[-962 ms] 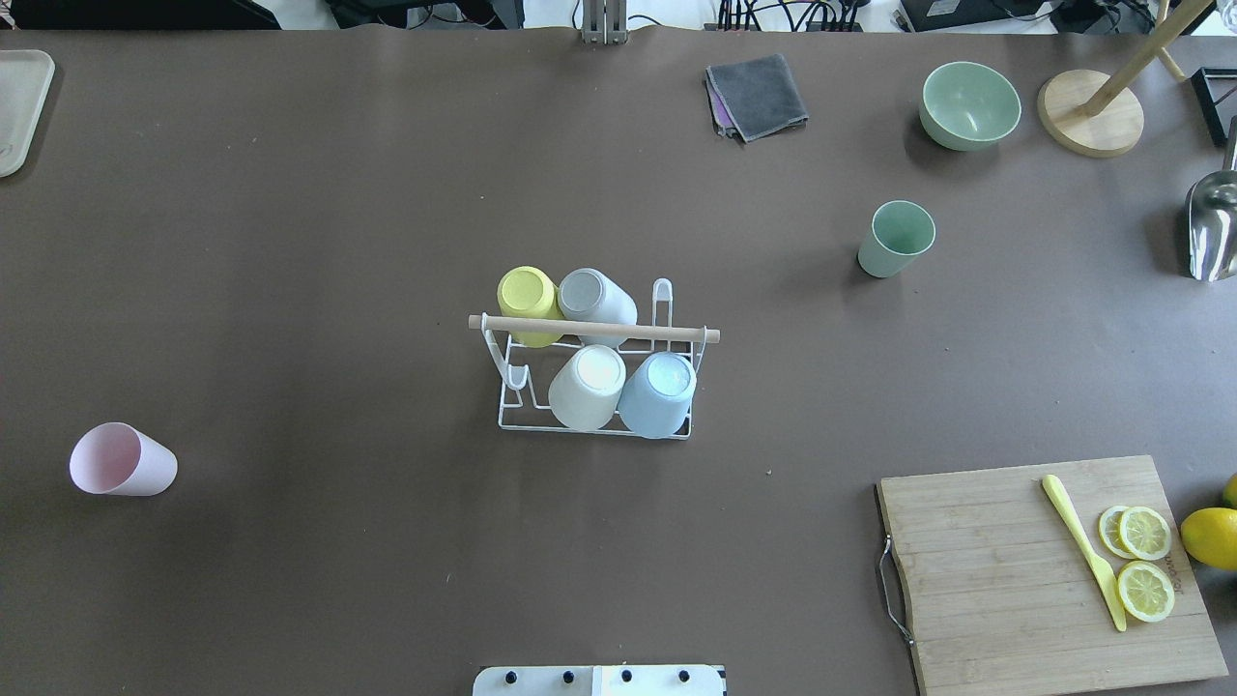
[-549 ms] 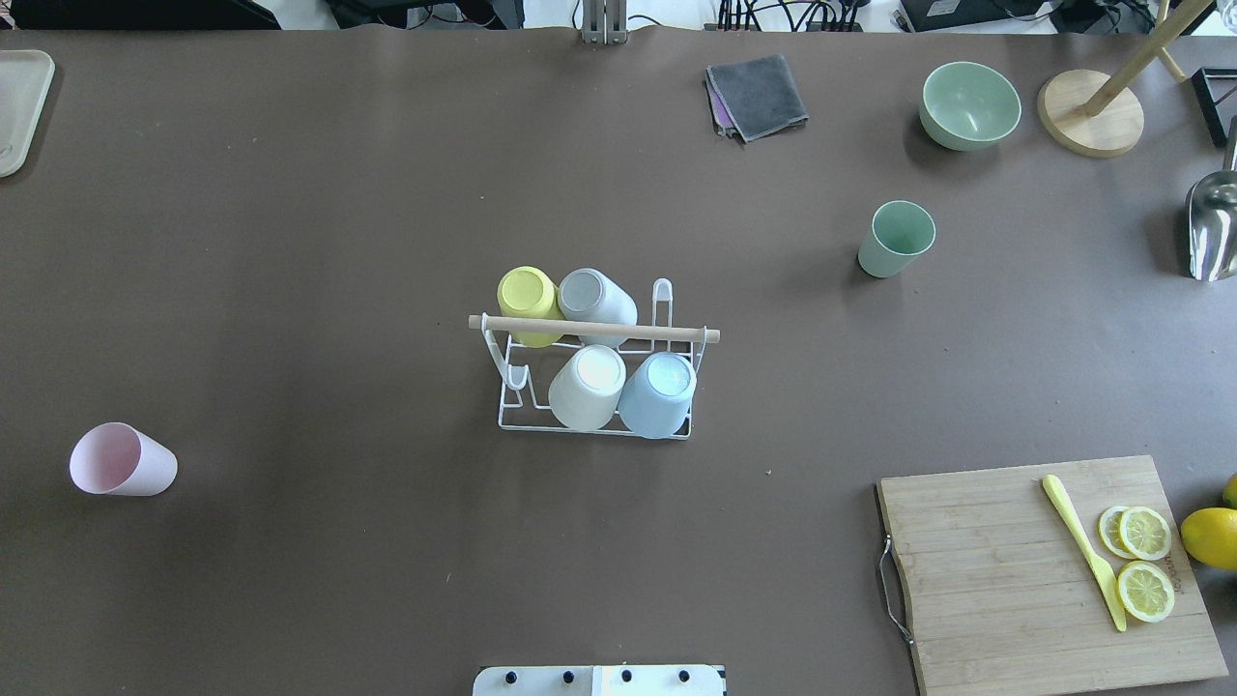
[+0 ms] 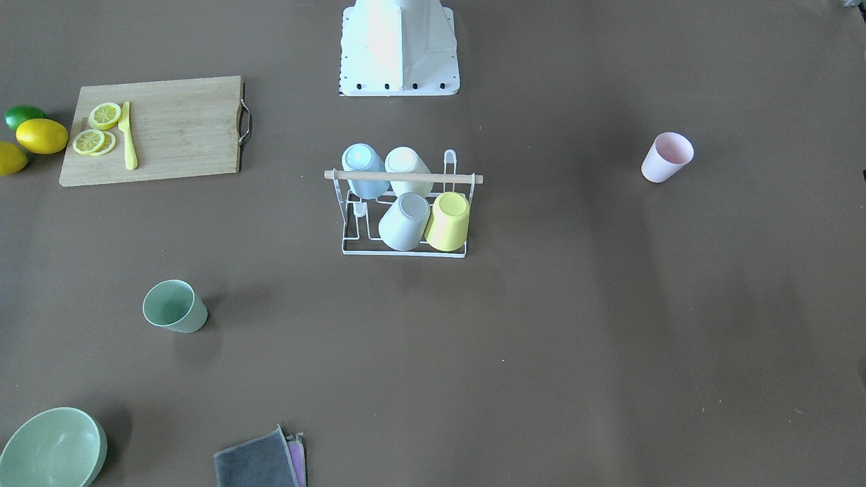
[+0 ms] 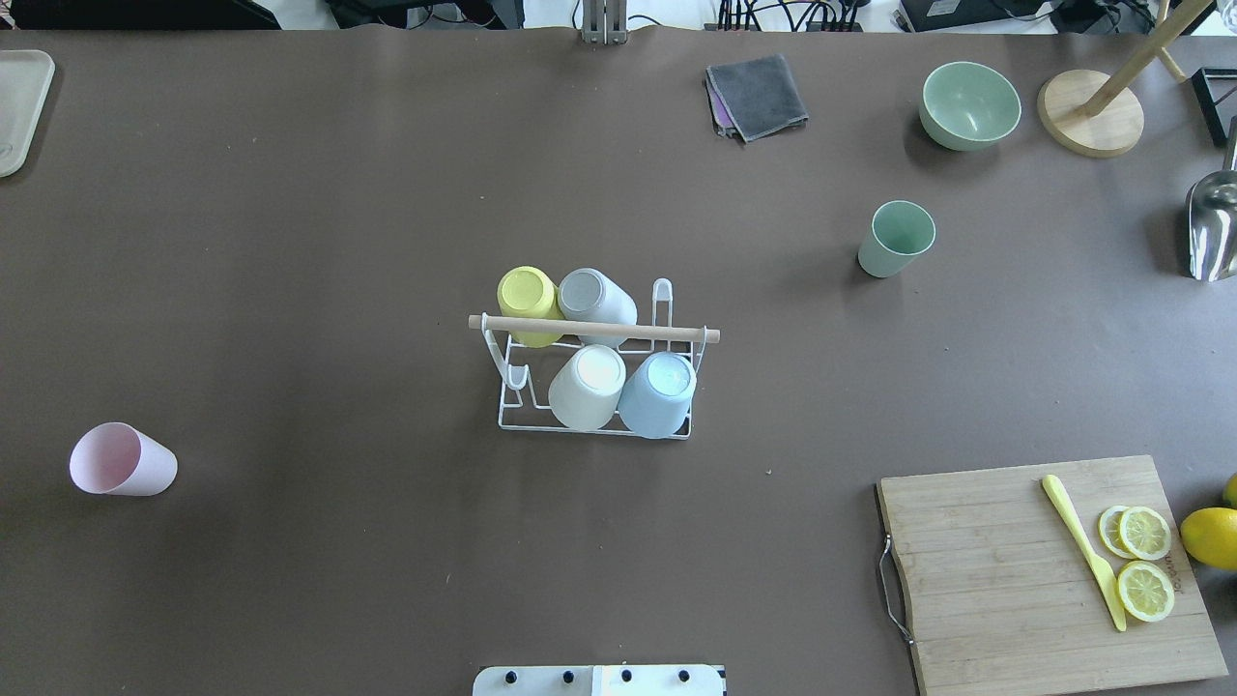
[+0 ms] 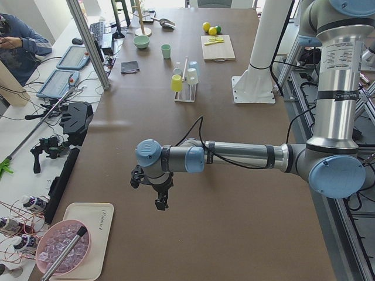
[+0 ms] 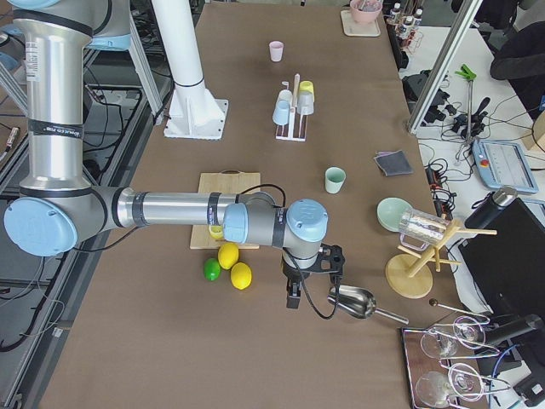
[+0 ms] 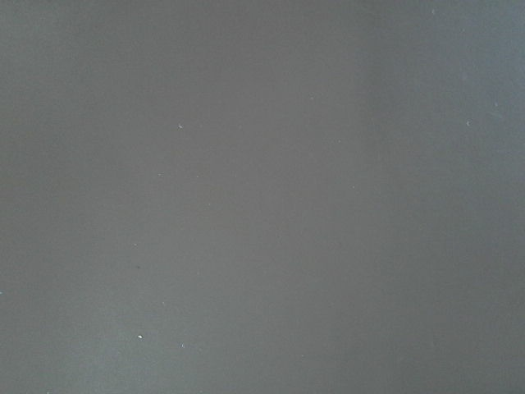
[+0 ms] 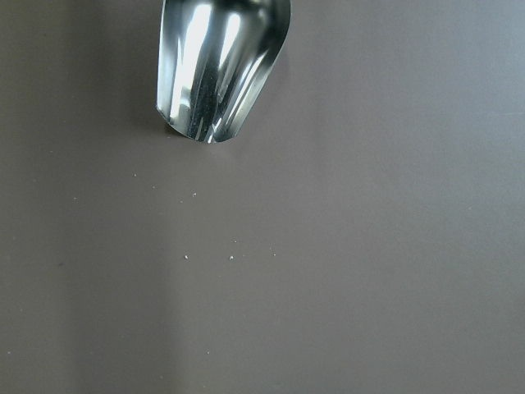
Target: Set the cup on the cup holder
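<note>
I see the cup holder (image 4: 676,333) standing mid-desk (image 4: 290,242), with a yellow cup (image 4: 527,295), grey cup (image 4: 591,298), white cup (image 4: 588,385) and blue cup (image 4: 659,391) upside down on its prongs. A pink cup (image 4: 123,460) stands mouth-up well off on the robot's left, and a green cup (image 4: 896,239) stands mouth-up on the far right; both are apart from the holder. The left arm (image 5: 234,155) hangs over bare desk at the left end. I cannot tell whether the left jaws are released or clenched. The right arm (image 6: 170,209) hangs near a metal scoop (image 8: 217,66); I cannot tell the state of the right jaws either.
</note>
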Robot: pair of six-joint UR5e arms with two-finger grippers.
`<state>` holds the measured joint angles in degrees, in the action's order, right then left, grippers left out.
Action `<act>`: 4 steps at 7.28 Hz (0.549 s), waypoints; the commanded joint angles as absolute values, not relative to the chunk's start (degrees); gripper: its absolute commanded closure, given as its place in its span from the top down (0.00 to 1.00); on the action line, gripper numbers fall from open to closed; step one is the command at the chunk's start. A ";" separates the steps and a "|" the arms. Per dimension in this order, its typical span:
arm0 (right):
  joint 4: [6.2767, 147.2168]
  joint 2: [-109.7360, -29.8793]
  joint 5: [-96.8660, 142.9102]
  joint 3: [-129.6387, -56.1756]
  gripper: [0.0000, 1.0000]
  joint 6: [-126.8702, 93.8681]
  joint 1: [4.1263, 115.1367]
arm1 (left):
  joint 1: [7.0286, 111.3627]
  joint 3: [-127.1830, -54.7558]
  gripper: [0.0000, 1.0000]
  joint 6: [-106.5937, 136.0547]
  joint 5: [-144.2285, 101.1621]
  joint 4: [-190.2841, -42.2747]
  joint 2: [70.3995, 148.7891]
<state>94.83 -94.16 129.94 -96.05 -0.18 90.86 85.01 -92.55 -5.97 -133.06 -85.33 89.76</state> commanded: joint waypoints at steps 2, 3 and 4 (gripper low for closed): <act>94.75 -94.22 129.82 -95.80 1.00 -0.27 90.79 | 85.25 -93.87 0.98 -5.89 -132.89 -83.58 89.65; 94.83 -94.22 129.73 -95.80 1.00 -0.44 90.79 | 85.25 -93.95 0.98 -5.89 -132.98 -83.41 89.74; 94.83 -94.22 129.81 -95.71 1.00 -0.18 90.79 | 85.17 -94.13 0.98 -5.80 -132.98 -78.80 90.87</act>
<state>94.81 -94.22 129.79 -95.79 -0.33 90.80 85.23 -93.95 -5.88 -132.97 -82.47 89.97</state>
